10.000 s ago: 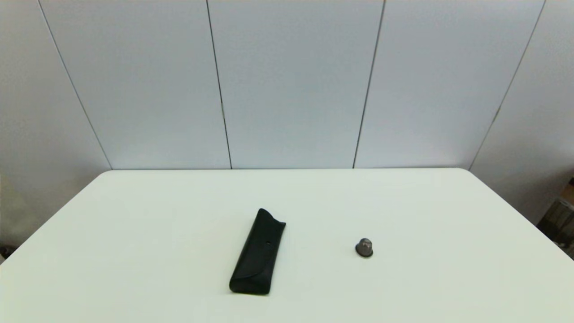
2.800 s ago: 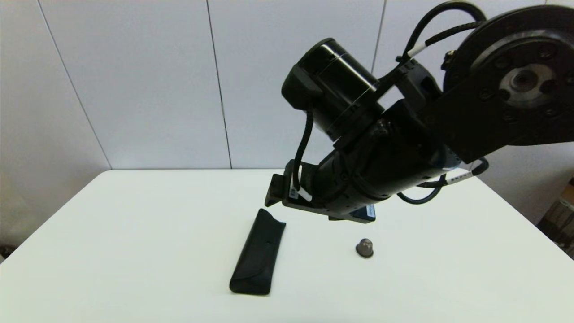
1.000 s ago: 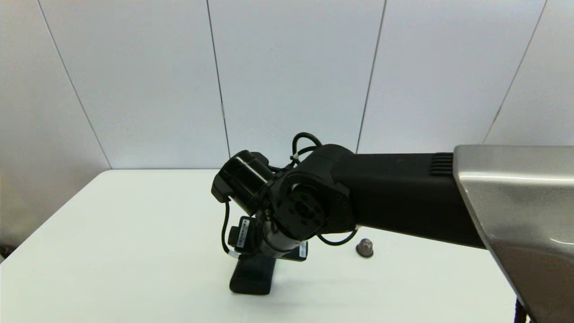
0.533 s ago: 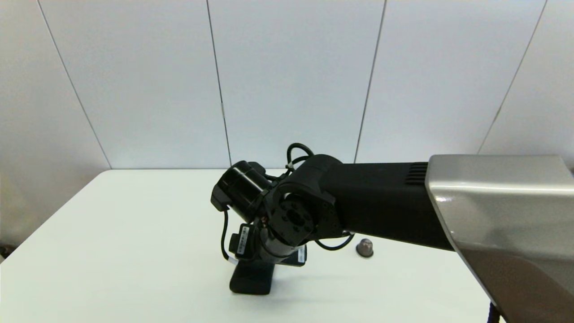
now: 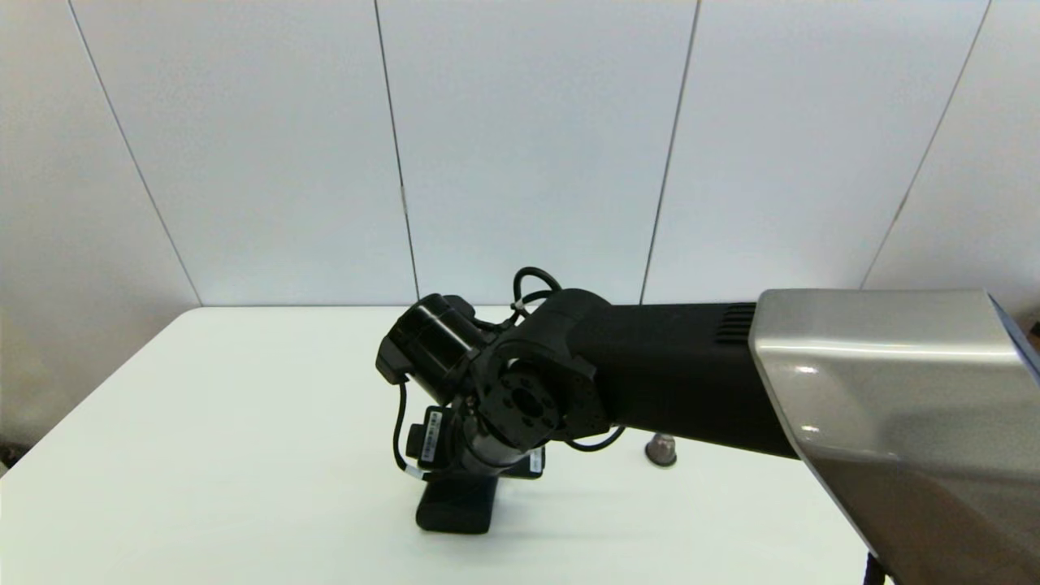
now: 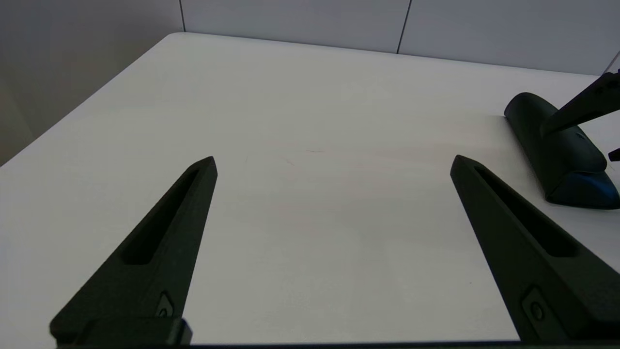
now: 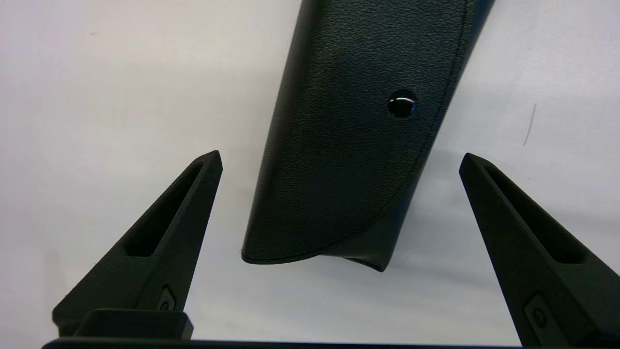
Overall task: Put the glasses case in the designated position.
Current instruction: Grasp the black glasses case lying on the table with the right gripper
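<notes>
One glasses case (image 7: 348, 140) flat on table (image 5: 244, 455) | right gripper (image 7: 339, 160) spread wide astride it, nothing gripped | grey knob (image 5: 660, 448) well apart | left gripper (image 6: 334, 165) spread wide, empty.

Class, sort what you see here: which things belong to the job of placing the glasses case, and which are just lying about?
Part of the job:
glasses case, flat on the table
right gripper, open, fingers either side of the case

Just lying about:
small grey knob, to the right of the case
left gripper, open, holding nothing
</notes>
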{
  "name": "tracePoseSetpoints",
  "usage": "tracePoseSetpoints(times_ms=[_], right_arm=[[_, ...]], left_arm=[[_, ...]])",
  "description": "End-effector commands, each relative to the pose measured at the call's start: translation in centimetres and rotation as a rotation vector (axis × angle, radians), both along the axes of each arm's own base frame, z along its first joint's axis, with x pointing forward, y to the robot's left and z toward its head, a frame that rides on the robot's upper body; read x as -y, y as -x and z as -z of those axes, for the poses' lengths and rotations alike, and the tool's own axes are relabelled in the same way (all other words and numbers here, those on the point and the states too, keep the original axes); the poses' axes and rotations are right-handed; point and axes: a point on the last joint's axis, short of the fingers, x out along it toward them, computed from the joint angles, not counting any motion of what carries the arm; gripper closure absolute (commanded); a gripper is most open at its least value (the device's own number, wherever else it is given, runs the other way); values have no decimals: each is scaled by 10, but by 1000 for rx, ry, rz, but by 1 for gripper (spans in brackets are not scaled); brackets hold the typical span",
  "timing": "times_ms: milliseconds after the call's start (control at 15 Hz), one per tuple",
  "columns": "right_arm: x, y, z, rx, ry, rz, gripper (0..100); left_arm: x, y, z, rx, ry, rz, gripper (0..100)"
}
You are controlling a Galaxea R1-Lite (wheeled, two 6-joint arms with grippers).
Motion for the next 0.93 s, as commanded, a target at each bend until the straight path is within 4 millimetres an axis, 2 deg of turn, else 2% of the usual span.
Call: tracePoseSetpoints(times_ms=[67, 800, 867, 933], right_arm=[[-3, 2, 5, -13, 9, -4, 0], [-9, 5, 17, -21, 33, -12, 0], [-9, 5, 17, -22, 32, -13, 100], [-8, 5, 17, -27, 33, -14, 100]], left_arm=[[0, 0, 0, -3, 0, 1, 0], [0, 0, 0, -3, 0, 1, 0], [0, 0, 0, -3, 0, -1, 0], [0, 0, 0, -3, 0, -1, 0]])
